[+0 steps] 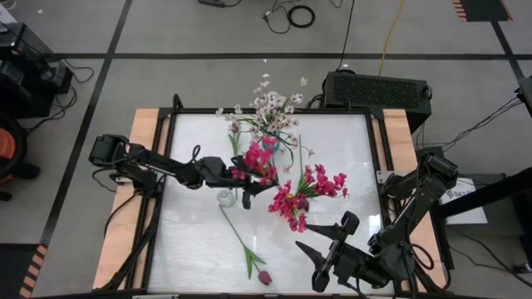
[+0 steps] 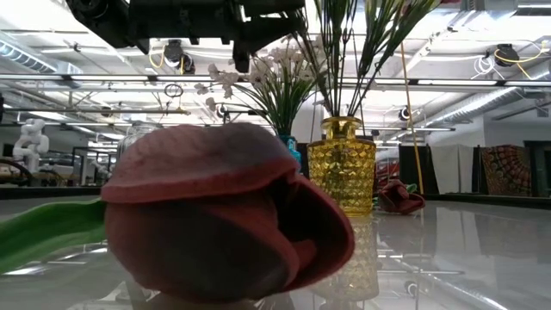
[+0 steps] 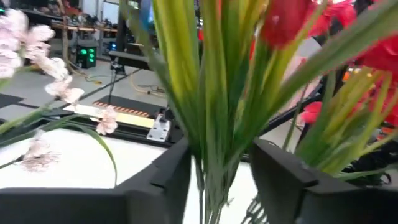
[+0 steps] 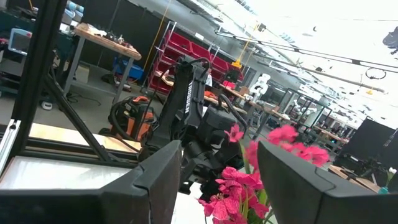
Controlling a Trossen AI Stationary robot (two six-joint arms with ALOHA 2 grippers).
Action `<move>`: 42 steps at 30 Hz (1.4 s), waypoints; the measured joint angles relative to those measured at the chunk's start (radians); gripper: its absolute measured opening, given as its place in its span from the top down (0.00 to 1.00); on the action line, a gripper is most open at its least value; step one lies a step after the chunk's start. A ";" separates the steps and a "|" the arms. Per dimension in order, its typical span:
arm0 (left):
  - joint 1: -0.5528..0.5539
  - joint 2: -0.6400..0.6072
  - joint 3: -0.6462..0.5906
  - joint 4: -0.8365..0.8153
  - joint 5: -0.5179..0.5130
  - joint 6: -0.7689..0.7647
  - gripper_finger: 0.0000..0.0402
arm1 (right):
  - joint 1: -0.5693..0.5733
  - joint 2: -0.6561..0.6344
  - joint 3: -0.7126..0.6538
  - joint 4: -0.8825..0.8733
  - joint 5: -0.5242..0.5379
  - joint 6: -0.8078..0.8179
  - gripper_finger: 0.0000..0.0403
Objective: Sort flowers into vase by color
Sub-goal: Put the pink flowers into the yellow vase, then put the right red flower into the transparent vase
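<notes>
Your left gripper (image 1: 241, 174) stands with fingers parted around the green stems of a magenta bunch (image 1: 259, 158) above the vases; if you pull away carelessly, leaves can catch and tip them. Your right gripper (image 1: 312, 253) waits open, and a maroon tulip (image 1: 264, 277) lies at the near edge

We see an evenly lit scene, bright from overhead. In the high view the white table (image 1: 199, 249) shines pale, and the arms throw only soft, faint shadows on it. In the low view the ceiling lights (image 2: 504, 56) glare strongly, the glossy surface mirrors the yellow vase (image 2: 343, 165) – and the maroon tulip (image 2: 219, 215), very near the lens, is soft and out of focus. In the left wrist view the green stems (image 3: 211, 93) and the white-pink blossoms (image 3: 37, 43) are blurred – the room behind looks sharper.
</notes>
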 joint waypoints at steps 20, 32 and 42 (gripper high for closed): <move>-0.002 -0.083 0.000 -0.381 0.100 0.000 0.02 | 0.001 0.000 0.000 0.000 0.005 -0.009 0.50; -0.062 -0.257 0.000 -0.759 0.085 -0.032 0.02 | 0.146 -0.047 0.000 0.001 0.161 -0.092 0.50; -0.215 -0.319 0.000 -0.959 -0.156 -0.145 0.02 | 0.349 -0.056 -0.039 -0.289 0.235 0.281 0.50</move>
